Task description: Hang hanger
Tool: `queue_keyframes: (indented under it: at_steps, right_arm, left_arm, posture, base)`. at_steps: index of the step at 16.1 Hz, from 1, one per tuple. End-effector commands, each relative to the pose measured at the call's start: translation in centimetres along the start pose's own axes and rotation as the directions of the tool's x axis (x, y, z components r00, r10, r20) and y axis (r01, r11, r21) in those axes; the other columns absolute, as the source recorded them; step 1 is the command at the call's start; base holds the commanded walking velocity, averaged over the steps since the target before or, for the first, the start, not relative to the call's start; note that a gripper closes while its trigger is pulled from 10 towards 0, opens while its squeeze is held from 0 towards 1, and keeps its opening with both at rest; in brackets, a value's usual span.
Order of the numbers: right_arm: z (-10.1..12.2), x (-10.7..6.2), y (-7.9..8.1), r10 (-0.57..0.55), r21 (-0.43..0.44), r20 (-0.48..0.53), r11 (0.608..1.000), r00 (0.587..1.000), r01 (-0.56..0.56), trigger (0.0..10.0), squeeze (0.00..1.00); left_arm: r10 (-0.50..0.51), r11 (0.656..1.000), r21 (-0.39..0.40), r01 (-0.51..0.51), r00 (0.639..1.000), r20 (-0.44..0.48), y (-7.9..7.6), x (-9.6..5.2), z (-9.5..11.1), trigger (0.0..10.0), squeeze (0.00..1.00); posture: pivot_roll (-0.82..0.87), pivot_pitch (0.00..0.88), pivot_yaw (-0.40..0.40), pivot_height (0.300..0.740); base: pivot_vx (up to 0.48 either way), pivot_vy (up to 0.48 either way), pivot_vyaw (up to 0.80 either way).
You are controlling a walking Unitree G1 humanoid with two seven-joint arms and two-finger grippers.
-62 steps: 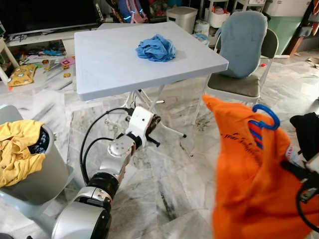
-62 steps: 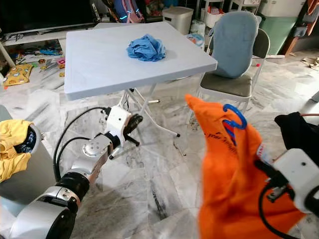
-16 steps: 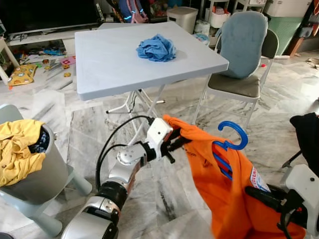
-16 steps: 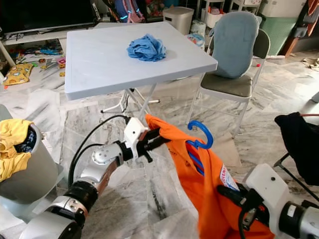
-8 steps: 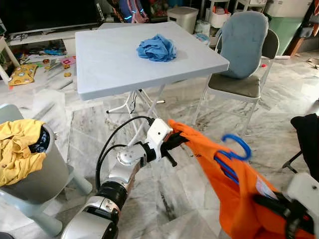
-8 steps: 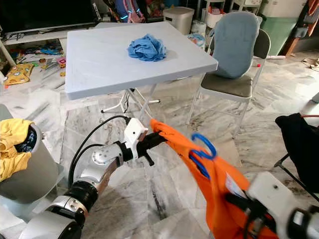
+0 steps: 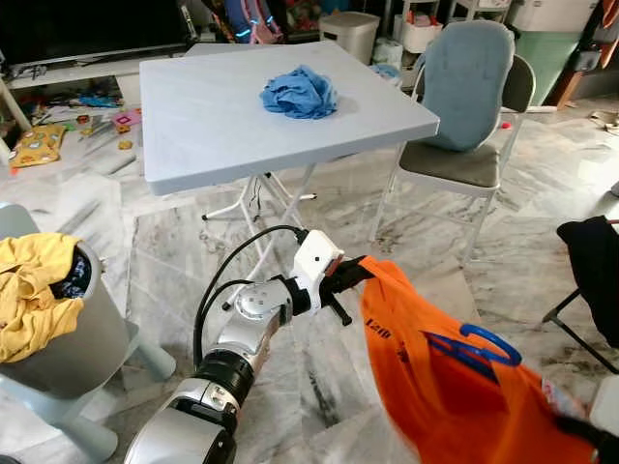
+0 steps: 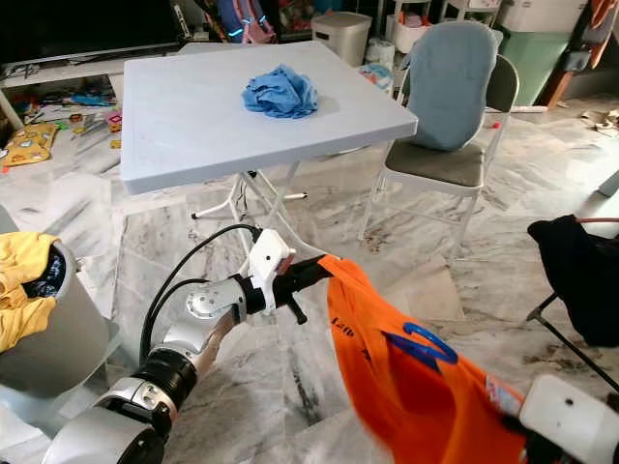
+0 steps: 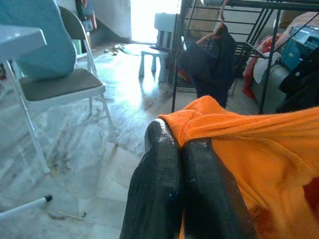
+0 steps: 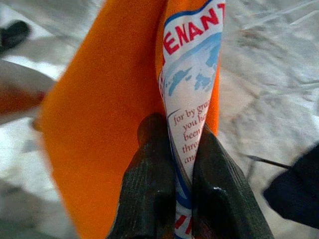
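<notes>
An orange T-shirt (image 7: pixel 435 387) with a printed patch hangs stretched between my two grippers, low over the marble floor. A blue hanger (image 7: pixel 479 344) lies in its neck opening, hook pointing right. My left gripper (image 7: pixel 350 275) is shut on the shirt's upper left corner; in the left wrist view the black fingers (image 9: pixel 172 194) pinch orange cloth (image 9: pixel 249 134). My right gripper (image 10: pixel 172 164) is shut on the shirt's printed part (image 10: pixel 192 94) at the lower right. A black rack (image 9: pixel 224 45) with dark clothes stands beyond.
A grey folding table (image 7: pixel 203 126) with a blue cloth (image 7: pixel 298 93) stands ahead. A chair (image 7: pixel 464 106) is at its right. A grey bin with yellow clothes (image 7: pixel 39 300) sits at the left. Dark clothes (image 7: pixel 592 271) hang at the right edge.
The shirt and hanger have dropped lower and now lie flatter; my right gripper has sunk toward the bottom right corner. My left gripper has kept its hold and shifted slightly right.
</notes>
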State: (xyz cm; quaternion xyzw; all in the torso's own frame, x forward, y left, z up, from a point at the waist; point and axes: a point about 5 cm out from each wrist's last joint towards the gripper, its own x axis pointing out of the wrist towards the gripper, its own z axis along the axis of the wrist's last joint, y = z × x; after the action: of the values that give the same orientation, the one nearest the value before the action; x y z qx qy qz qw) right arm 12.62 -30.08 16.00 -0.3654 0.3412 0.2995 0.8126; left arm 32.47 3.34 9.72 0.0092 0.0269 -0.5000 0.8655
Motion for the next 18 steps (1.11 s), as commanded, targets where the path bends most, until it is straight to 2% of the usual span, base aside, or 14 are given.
queue_keyframes:
  at_steps: [1,2,3,5,7,8,11,13,14,15,16,17,18]
  right_arm:
    - [-0.7,-0.3,-0.5,-0.023,-0.011,-0.049,1.000,0.999,0.023,10.0,0.00]
    - [-0.7,-0.4,-0.1,0.021,-0.060,-0.059,0.998,0.998,-0.025,10.0,0.00]
    - [-0.7,-0.6,0.2,0.051,-0.073,-0.058,0.996,0.997,-0.055,10.0,0.00]
    - [0.6,-2.3,0.5,0.115,-0.055,0.021,0.992,0.993,-0.114,10.0,0.00]
    - [2.3,-4.9,0.4,0.171,-0.119,0.073,0.980,0.983,-0.161,10.0,0.00]
    - [3.2,-5.6,0.3,0.180,-0.116,0.116,0.979,0.977,-0.167,10.0,0.00]
    - [5.4,-8.1,-0.7,0.173,-0.151,0.224,0.978,0.959,-0.141,10.0,0.00]
    - [7.5,-9.6,-2.2,0.105,-0.135,0.372,0.989,0.922,-0.058,10.0,0.00]
    - [8.0,-9.8,-2.9,0.069,-0.120,0.418,0.993,0.906,-0.021,10.0,0.00]
    - [8.1,-9.5,-3.6,0.020,-0.103,0.421,0.994,0.907,0.025,10.0,0.00]
    - [7.9,-8.4,-3.8,-0.007,-0.099,0.392,0.994,0.920,0.050,10.0,0.00]
    - [7.5,-7.3,-3.3,0.018,-0.103,0.359,0.994,0.933,0.020,10.0,0.00]
    - [7.0,-6.1,-2.8,0.029,-0.101,0.326,0.995,0.945,0.004,10.0,0.00]
  left_arm:
    - [0.057,0.998,-0.015,-0.057,0.998,0.022,1.4,-0.6,0.8,0.0,0.00]
    - [0.053,0.998,-0.029,-0.053,0.998,0.013,1.4,-0.6,0.6,0.0,0.00]
    - [0.058,0.998,-0.024,-0.058,0.998,0.010,1.5,-0.7,0.6,0.0,0.00]
    - [0.064,0.998,0.019,-0.064,0.998,-0.005,1.9,-1.0,0.6,0.0,0.00]
    - [0.059,0.996,0.071,-0.057,0.998,-0.027,2.1,-1.3,0.4,0.0,0.00]
    - [0.054,0.996,0.077,-0.052,0.998,-0.032,2.0,-1.4,0.3,0.0,0.00]
    - [-0.001,0.993,0.119,0.007,0.999,-0.046,0.9,-1.0,-0.1,0.0,0.00]
    - [-0.070,0.987,0.138,0.079,0.995,-0.067,-0.1,-0.8,-0.8,0.0,0.00]
    - [-0.093,0.985,0.138,0.103,0.993,-0.075,-0.5,-0.8,-1.0,0.0,0.00]
    - [-0.098,0.984,0.139,0.108,0.992,-0.077,-0.6,-0.7,-1.1,0.0,0.00]
    - [-0.058,0.984,0.164,0.070,0.996,-0.074,-0.3,-0.7,-0.9,0.0,0.00]
    - [0.007,0.984,0.179,0.005,0.998,-0.065,0.2,-0.5,-0.5,8.1,0.00]
    - [0.065,0.985,0.162,-0.055,0.996,-0.058,0.9,-0.4,-0.1,10.0,0.00]
  posture:
    - [-0.11,0.000,-0.022,0.740]
    - [-0.10,0.000,-0.023,0.740]
    - [-0.10,0.000,-0.024,0.740]
    - [-0.10,0.000,-0.025,0.740]
    - [-0.11,0.000,-0.026,0.740]
    - [-0.12,0.000,-0.026,0.740]
    - [-0.13,0.000,-0.022,0.740]
    - [-0.13,0.000,-0.019,0.740]
    - [-0.13,0.000,-0.021,0.740]
    - [-0.13,0.000,-0.021,0.740]
    - [-0.13,0.000,-0.024,0.740]
    - [-0.12,0.000,-0.029,0.740]
    - [-0.11,0.000,-0.032,0.740]
  base:
    - [0.000,0.000,0.00]
    - [0.000,0.000,0.00]
    - [0.000,0.000,0.00]
    - [0.000,0.000,0.00]
    - [0.000,0.000,0.00]
    - [0.000,0.000,0.00]
    - [0.000,0.000,0.00]
    - [0.000,0.000,0.00]
    - [0.000,0.000,0.00]
    - [0.000,0.000,0.00]
    - [0.000,0.000,0.00]
    - [0.000,0.000,0.00]
    - [0.000,0.000,0.00]
